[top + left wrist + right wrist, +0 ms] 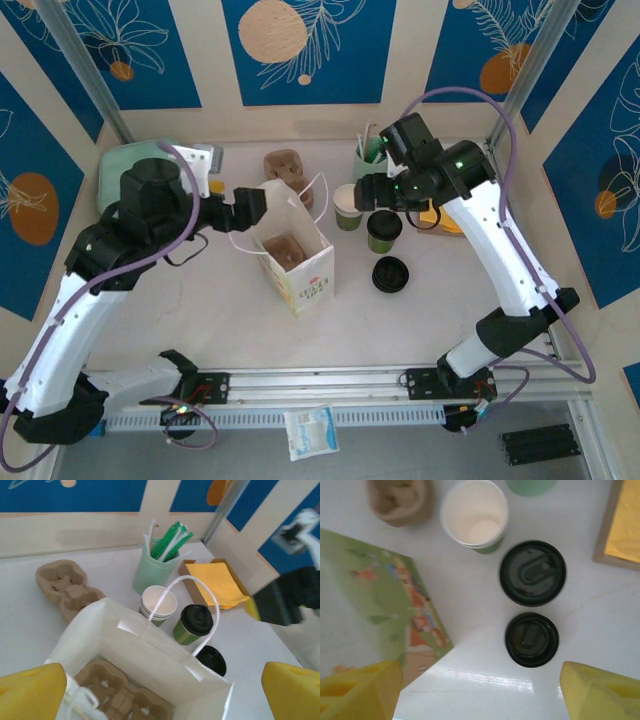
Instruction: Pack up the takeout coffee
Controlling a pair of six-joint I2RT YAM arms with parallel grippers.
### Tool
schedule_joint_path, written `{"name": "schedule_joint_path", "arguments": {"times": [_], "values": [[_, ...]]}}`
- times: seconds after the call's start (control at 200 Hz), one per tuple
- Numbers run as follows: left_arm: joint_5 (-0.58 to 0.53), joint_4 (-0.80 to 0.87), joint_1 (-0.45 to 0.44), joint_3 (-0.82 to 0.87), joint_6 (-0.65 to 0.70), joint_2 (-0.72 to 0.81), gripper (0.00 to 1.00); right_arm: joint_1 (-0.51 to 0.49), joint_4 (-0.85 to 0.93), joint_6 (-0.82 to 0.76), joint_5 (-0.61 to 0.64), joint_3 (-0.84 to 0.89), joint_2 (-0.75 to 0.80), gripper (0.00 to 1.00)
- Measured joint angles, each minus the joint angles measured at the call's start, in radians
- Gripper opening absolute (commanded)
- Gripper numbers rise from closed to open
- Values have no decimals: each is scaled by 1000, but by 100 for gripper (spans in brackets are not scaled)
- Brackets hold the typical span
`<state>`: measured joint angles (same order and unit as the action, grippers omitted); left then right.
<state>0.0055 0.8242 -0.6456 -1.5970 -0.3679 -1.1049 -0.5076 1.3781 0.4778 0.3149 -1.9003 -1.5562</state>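
Your green, black-lidded coffee (384, 230) stands at three o'clock of the bag (310, 283), which holds a pulp carrier (287, 250). Jaws stand apart on your left gripper (160, 692) and right gripper (480, 690).

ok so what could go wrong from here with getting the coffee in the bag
The lidded coffee stands close beside the open cup and the loose lid, so the open right gripper could knock either while closing. The handle of the bag stands up on the rim facing the cups, so the coffee might snag it going in and tip.
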Motion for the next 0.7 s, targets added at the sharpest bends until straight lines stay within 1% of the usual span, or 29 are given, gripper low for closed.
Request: {"name": "schedule_joint_path", "arguments": {"times": [0.135,0.24,0.415,0.7], "values": [[-15,5,-71,-65,13,-71,100,31,0,-11,26,36,-76,82],[-18,7,-103,-109,30,-120,99,46,4,-26,46,36,-141,83],[-17,8,-110,-124,39,-161,99,80,6,-44,51,36,-221,83],[-18,8,-110,-124,57,-168,99,151,18,-79,11,13,-337,83]]}}
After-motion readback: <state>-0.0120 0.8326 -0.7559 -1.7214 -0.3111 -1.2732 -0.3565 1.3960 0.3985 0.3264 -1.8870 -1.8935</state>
